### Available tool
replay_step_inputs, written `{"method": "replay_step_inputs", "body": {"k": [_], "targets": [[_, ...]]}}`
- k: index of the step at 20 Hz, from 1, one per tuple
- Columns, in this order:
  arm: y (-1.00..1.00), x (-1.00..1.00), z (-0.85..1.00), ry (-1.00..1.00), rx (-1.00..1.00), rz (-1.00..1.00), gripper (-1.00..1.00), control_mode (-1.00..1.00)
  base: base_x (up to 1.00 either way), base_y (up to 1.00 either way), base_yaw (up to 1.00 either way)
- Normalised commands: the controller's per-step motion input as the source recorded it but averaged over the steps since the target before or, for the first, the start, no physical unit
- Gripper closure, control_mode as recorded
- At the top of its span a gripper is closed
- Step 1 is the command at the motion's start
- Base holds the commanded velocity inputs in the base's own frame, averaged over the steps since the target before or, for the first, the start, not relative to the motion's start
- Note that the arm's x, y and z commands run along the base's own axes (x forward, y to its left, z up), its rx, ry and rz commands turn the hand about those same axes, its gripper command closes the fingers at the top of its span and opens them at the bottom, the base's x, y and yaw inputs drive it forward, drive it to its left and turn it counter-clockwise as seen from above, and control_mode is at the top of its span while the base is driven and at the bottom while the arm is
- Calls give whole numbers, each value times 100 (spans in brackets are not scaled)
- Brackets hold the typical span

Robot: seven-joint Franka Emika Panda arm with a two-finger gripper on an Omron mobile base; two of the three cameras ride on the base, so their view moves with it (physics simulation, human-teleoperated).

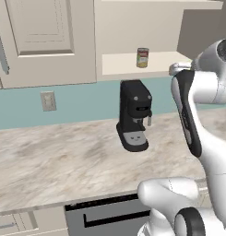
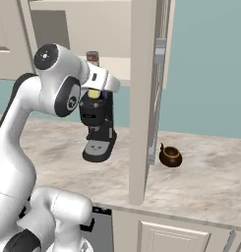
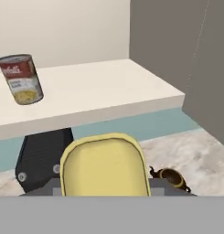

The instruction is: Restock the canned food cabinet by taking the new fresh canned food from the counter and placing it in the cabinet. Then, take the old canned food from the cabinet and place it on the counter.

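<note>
old can (image 3: 20, 78): red-white, yellowish band | new can (image 3: 104, 164): yellow top | counter (image 1: 54, 161): beige-grey marble

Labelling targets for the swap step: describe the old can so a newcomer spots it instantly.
Find the doorless beige cabinet on the wall above the black coffee machine. On its cream shelf stands the old canned food, upright and alone. Its red-and-white label with a yellowish lower band sets it apart from the yellow-topped can at the gripper.

Teal wall strip (image 1: 77, 101) with white rectangular outlet plate (image 1: 48, 101); cream panelled cabinet door (image 1: 40, 37) above. Black coffee machine (image 1: 134, 115), small brown kettle (image 2: 170, 156) further right.
</note>
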Motion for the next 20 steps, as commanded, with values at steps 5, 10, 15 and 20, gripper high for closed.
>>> {"method": "replay_step_inputs", "body": {"k": [5,10,15,20], "targets": [[2,12,44,8,0,1,100,-100,0,0,0],[0,57,3,-5,0,0,100,-100,0,0,0],[0,99,0,-4,0,0,100,-100,0,0,0],[0,94,-8,0,-1,0,100,-100,0,0,0]]}}
